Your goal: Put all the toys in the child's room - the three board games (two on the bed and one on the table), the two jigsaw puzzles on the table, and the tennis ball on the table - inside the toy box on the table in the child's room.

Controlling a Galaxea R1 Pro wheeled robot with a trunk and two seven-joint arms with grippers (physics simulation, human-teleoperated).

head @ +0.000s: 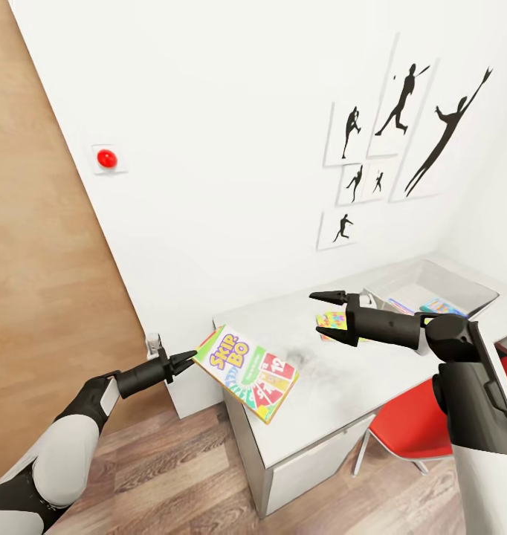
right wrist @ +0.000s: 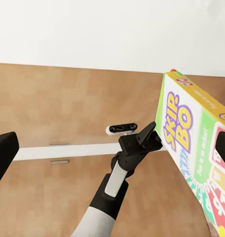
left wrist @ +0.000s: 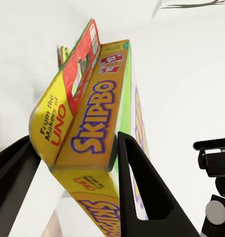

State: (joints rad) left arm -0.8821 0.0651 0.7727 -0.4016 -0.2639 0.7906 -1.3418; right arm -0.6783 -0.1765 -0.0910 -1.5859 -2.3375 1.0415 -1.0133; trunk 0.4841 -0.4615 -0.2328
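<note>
The left wrist view shows the left gripper's [left wrist: 75, 170] fingers clamped on the Skip-Bo box's [left wrist: 95, 116] yellow edge. In the head view the box [head: 247, 374] juts from that gripper [head: 185, 360] over the table's [head: 357, 386] corner. The right gripper [head: 334, 318] hangs spread and empty above a jigsaw [head: 332, 321], near the tray [head: 473, 286].

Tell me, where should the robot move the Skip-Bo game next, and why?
Probably carry it across the table toward the toy box. The left gripper already pinches the Skip-Bo box by one edge at the table's near corner, and the grey toy box sits at the far end, beyond the open right gripper.
</note>
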